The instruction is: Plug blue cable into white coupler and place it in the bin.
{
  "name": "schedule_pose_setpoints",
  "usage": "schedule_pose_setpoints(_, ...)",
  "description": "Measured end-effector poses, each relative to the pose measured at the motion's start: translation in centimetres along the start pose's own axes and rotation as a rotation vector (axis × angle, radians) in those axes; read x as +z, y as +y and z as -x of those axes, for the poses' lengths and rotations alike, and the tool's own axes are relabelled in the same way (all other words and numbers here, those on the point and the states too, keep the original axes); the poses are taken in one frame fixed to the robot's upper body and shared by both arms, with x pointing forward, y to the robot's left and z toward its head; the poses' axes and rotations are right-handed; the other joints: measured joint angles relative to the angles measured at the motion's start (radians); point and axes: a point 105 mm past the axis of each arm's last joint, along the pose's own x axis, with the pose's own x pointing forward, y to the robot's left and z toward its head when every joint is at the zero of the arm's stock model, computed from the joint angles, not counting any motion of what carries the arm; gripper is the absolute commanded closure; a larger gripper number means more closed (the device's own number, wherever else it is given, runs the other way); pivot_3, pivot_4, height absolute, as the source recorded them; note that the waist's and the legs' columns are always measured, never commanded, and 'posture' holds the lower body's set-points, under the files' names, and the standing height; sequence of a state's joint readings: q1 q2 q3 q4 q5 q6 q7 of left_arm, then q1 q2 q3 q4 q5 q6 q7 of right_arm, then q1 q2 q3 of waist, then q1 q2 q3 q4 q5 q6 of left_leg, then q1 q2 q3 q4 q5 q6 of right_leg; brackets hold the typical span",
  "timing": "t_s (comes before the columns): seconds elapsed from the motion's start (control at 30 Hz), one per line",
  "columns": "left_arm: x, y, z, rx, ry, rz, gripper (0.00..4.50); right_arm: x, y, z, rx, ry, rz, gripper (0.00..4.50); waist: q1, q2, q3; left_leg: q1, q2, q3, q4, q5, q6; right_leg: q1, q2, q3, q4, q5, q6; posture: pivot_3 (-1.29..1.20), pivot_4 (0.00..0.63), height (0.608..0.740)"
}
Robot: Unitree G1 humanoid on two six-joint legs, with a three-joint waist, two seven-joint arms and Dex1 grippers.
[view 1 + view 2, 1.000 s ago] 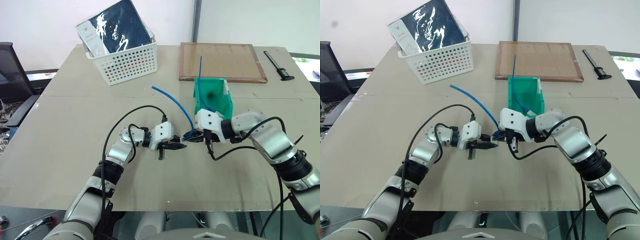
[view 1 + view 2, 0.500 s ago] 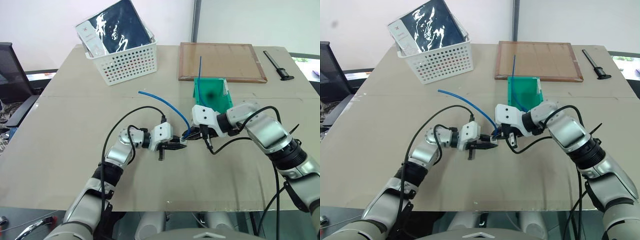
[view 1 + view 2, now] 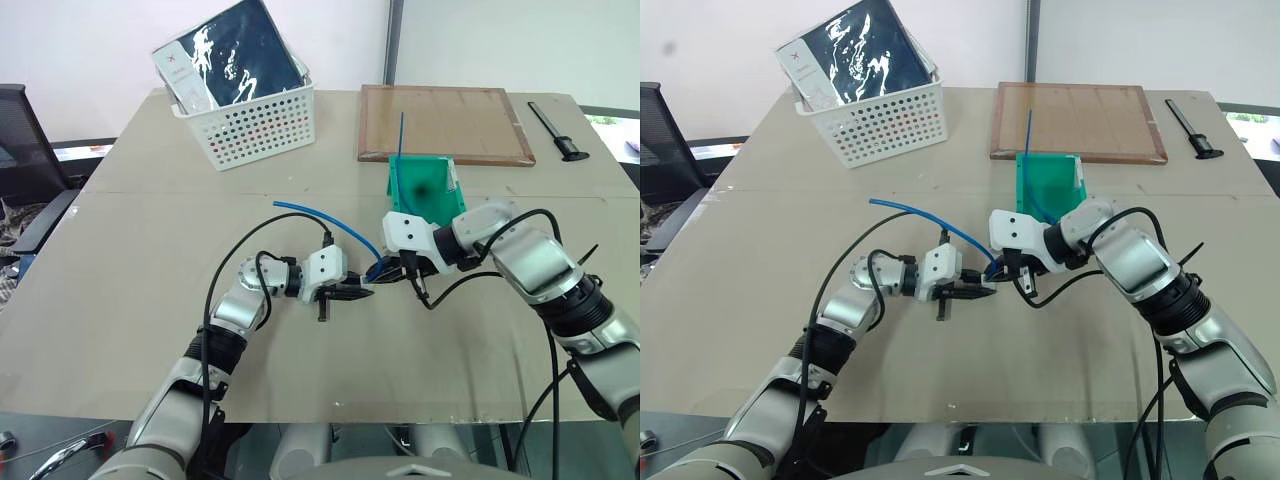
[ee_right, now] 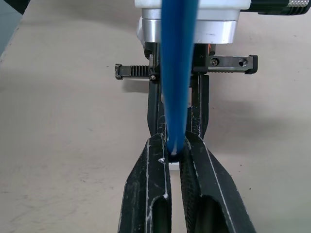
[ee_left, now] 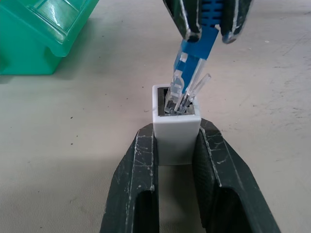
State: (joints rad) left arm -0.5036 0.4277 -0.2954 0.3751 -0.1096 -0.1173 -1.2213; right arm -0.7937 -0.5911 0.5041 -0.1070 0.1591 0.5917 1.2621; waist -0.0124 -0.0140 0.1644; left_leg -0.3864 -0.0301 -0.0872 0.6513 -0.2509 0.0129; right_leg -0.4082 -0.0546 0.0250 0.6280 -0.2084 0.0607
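On the left, my left gripper is clenched around the tiny white cube-like plastic coupler, and it holds it above the beige table. The clear plug of the thin bright-blue network cable stands in the dark socket at a slant. I judge it is not fully seated.

My right gripper is clamped on the cable just behind the plug. If I push along this tilted line, the plug can jam, or the latch tab can bend. The coupler can also twist out between the left fingers.

The free end of the cable arcs out to the left over the table. It can swing and drag when I move.

On the right, the small bright-green plastic bin is just behind the right gripper, with another blue cable standing in it. The near table is free for moving.
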Motion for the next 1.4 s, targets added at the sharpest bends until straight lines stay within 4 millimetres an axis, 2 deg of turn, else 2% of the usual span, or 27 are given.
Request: schedule_pose_setpoints(1.4, 0.01, -0.10, 0.02, 0.004, -0.001, -0.005, 4.15, 0.54, -0.60, 0.35, 0.027, 0.010, -0.027, 4.50, -0.001, 0.000, 0.000, 0.000, 0.000, 0.000, 0.000, 0.000, 0.000, 0.000, 0.000, 0.000, 0.000, 0.000, 0.000, 0.00, 0.150, 0.738)
